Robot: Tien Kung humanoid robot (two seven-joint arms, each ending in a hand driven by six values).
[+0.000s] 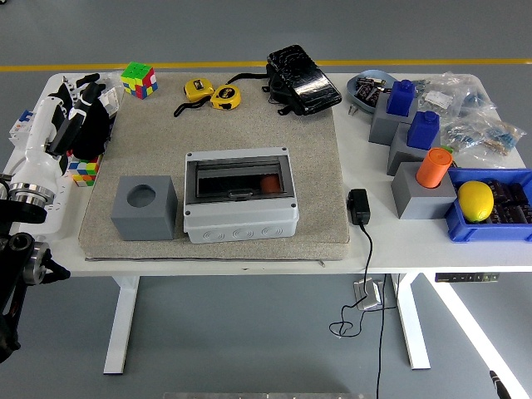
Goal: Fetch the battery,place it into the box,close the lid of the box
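Observation:
The grey junction box [241, 218] sits mid-table on the beige mat [316, 150]. Its dark tinted lid [224, 179] lies flat over the opening. An orange-red battery [270, 183] shows through the lid at the right inside. My left hand [76, 104] hovers over the table's far left edge, well away from the box, fingers stretched out and holding nothing. Its white forearm [37, 162] runs down to the picture's left edge. No right arm shows.
A grey cube with a round hole [144, 208] stands left of the box. Two puzzle cubes [139, 80] [83, 169], yellow tape measures [212, 93], a black pouch [302, 79], a charger [359, 206], an orange cylinder [434, 167] and a blue bin with a lemon [475, 200] surround the mat.

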